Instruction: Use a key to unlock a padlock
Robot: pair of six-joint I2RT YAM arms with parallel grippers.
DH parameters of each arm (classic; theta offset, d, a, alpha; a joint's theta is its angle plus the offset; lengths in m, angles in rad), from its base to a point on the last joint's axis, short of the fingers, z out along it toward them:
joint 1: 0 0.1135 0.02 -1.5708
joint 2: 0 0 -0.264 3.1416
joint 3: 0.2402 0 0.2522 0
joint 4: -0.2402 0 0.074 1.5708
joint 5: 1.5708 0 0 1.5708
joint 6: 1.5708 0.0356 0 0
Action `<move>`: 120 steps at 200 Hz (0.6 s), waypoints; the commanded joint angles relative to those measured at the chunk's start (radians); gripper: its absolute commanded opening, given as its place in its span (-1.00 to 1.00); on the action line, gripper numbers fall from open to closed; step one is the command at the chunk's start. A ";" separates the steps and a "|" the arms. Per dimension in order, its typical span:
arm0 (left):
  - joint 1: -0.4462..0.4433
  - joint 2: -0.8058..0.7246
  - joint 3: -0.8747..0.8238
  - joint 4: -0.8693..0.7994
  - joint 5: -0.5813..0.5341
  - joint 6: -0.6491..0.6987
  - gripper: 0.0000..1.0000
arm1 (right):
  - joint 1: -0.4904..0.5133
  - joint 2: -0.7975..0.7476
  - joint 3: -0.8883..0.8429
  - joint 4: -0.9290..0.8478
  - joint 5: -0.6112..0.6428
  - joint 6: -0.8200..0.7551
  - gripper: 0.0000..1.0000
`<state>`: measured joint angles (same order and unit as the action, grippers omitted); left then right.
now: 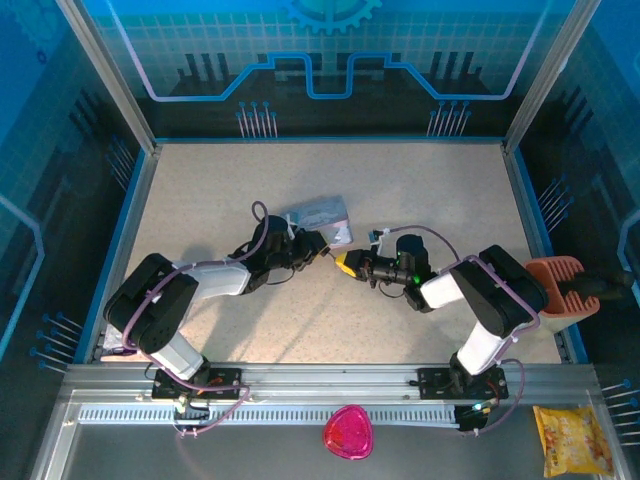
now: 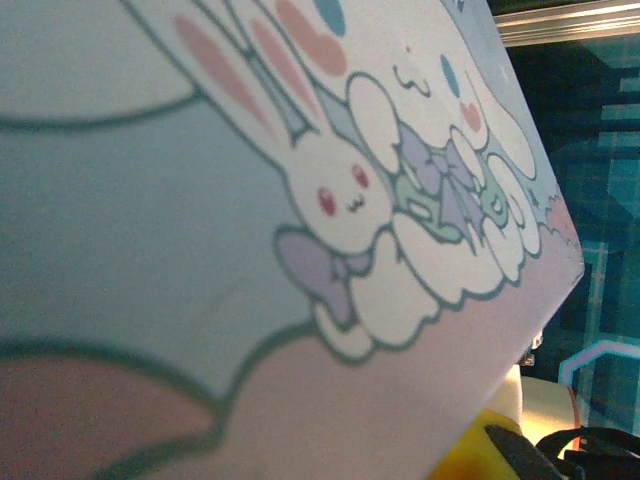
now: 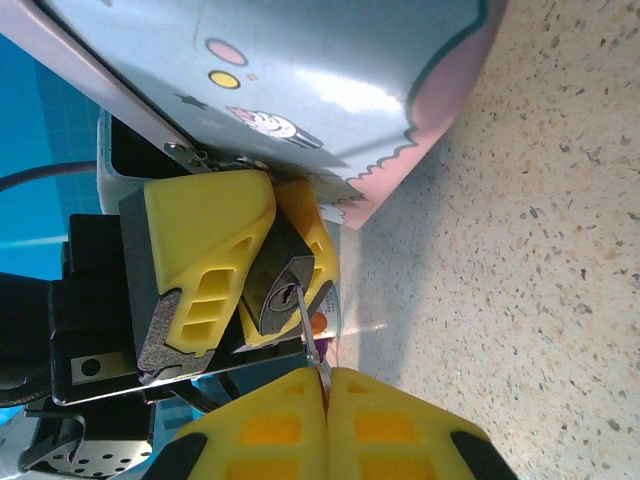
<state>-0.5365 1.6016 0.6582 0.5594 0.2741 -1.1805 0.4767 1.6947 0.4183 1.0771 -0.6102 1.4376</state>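
Observation:
The padlock (image 3: 278, 290), small and dark with its keyhole facing the camera, sits clamped between the yellow fingers (image 3: 205, 255) of my left gripper (image 3: 265, 265). The thin key (image 3: 312, 340) is pinched in my right gripper (image 3: 327, 385), which is shut on it. The key's tip touches the keyhole's edge at a slant. From above, the left gripper (image 1: 318, 248) and right gripper (image 1: 343, 263) meet tip to tip at mid-table. The padlock's shackle is hidden behind the fingers.
A pastel cartoon-printed tin (image 1: 322, 212) lies just behind the grippers, close to the left wrist camera (image 2: 300, 200) and above the padlock (image 3: 300, 80). A pink object (image 1: 348, 432) and a yellow snack bag (image 1: 573, 438) lie on the near ledge. An orange-brown holder (image 1: 555, 285) sits at the right wall.

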 commanded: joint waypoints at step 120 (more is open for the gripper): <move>0.008 -0.028 -0.013 0.117 0.061 -0.028 -0.89 | 0.023 0.023 -0.014 0.109 0.019 0.001 -1.00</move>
<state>-0.5320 1.6016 0.6418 0.5976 0.2867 -1.2064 0.4816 1.7081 0.4065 1.1389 -0.6022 1.4479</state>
